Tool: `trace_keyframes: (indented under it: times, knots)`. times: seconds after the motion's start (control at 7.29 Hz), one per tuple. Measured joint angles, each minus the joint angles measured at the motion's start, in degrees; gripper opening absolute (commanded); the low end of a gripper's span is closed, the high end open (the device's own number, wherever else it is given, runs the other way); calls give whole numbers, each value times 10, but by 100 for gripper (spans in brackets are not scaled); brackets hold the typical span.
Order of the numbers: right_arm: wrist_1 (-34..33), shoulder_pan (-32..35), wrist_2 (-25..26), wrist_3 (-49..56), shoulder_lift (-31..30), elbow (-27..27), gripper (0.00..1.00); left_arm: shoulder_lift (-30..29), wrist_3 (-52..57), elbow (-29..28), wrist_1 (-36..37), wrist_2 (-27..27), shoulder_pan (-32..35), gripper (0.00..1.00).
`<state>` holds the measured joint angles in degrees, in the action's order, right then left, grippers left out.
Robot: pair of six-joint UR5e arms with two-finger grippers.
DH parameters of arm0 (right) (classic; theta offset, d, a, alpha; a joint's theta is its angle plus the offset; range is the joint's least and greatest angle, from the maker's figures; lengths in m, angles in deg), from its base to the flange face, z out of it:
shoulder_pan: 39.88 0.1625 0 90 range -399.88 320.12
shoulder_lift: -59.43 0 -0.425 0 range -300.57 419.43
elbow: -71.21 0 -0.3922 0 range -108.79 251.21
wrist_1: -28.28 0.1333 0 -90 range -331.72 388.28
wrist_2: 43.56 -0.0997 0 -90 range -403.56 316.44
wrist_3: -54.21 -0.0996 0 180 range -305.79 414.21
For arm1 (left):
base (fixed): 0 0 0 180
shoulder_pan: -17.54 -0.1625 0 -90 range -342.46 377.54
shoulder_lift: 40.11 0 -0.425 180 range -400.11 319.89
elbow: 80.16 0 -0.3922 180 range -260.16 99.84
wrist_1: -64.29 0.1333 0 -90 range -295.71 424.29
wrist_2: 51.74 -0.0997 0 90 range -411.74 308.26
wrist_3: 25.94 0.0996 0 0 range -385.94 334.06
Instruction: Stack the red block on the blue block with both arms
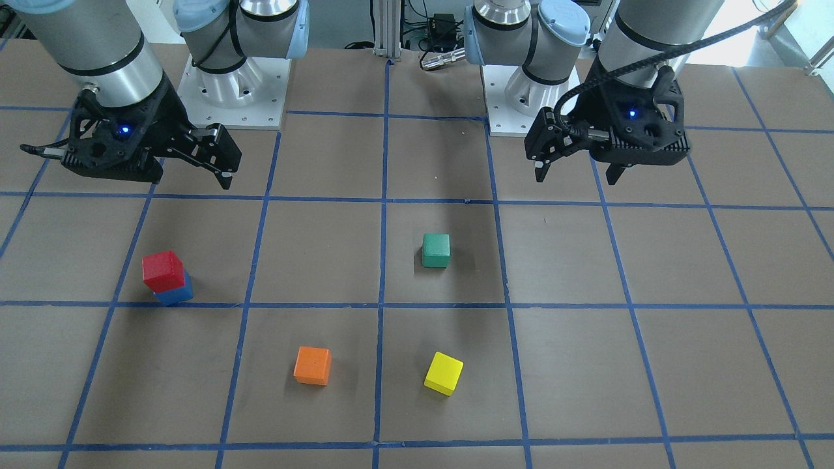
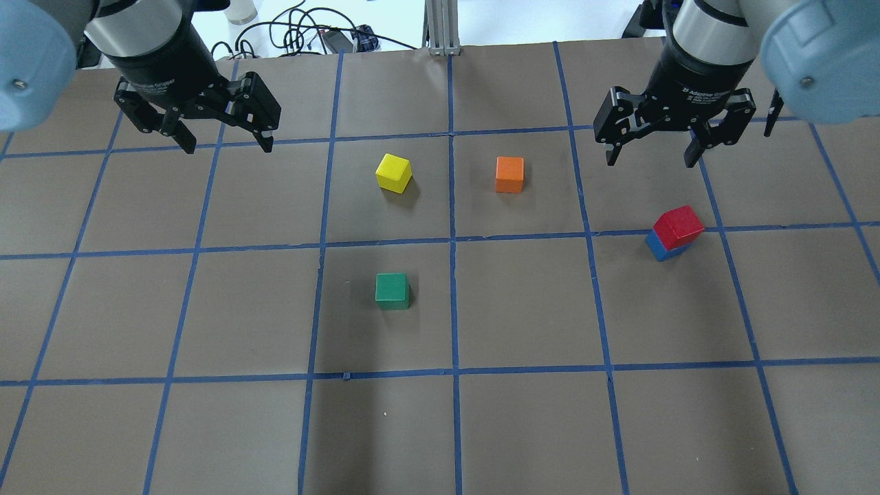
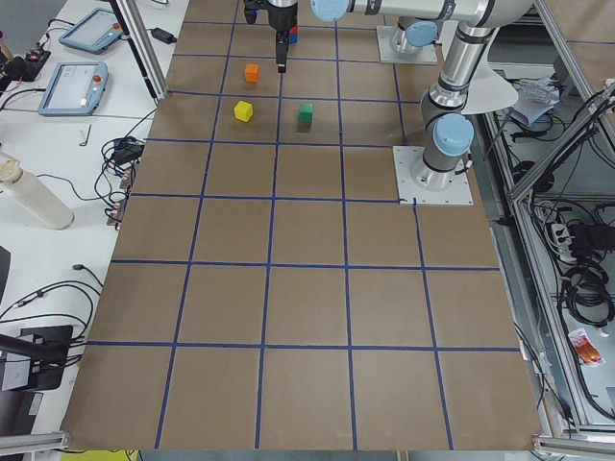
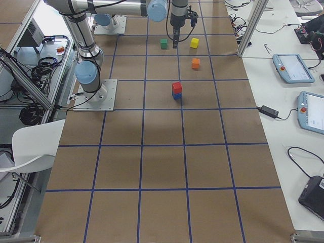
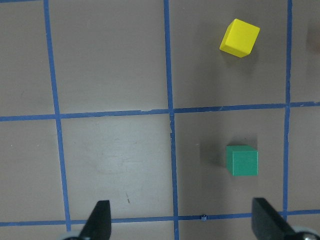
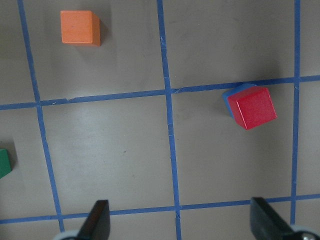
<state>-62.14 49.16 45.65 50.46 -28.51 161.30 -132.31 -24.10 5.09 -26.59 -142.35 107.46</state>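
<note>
The red block sits on top of the blue block, slightly offset, on a blue tape line at the table's right. The stack also shows in the front view with red block over blue block, and in the right wrist view, red block over blue block. My right gripper is open and empty, raised above the table beyond the stack and apart from it. My left gripper is open and empty, raised over the table's far left.
A green block sits near the table's middle. A yellow block and an orange block lie farther out, between the two grippers. The brown table top has a grid of blue tape.
</note>
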Motion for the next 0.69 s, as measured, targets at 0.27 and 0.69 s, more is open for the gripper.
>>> trace_keyframes:
  times: [0.27,0.69]
  knots:
    - [-5,-1,0,0,0,1,100,0,0,0,0,0,0,100]
    - [-11,-1,0,1,0,1,100,0,0,0,0,0,0,100]
